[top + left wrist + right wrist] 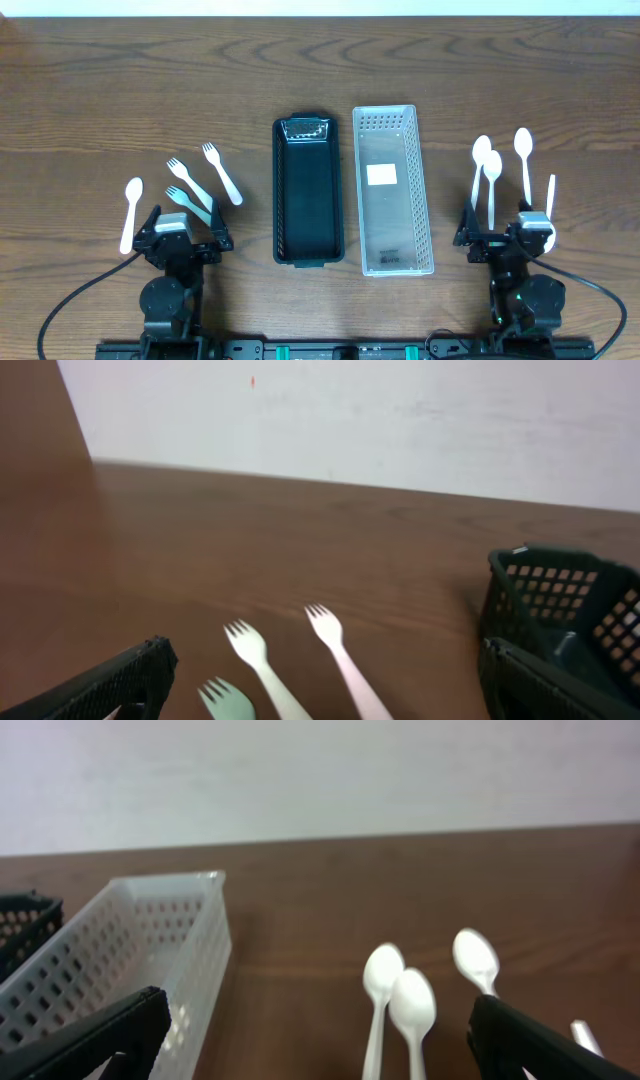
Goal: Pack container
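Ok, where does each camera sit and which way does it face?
Overhead: above the table, looking straight down on black perforated plastic basket, white perforated plastic basket, white plastic forks, white plastic spoons; left end effector and right end effector at bottom edge.
Left wrist: on the left arm, facing the far wall; its open black fingers frame the forks.
Right wrist: on the right arm, facing likewise; its fingers frame the spoons.
Shared: left wrist and overhead both show forks and black basket.

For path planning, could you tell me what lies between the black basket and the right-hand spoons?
Only the white basket, then bare table, as the overhead view shows.
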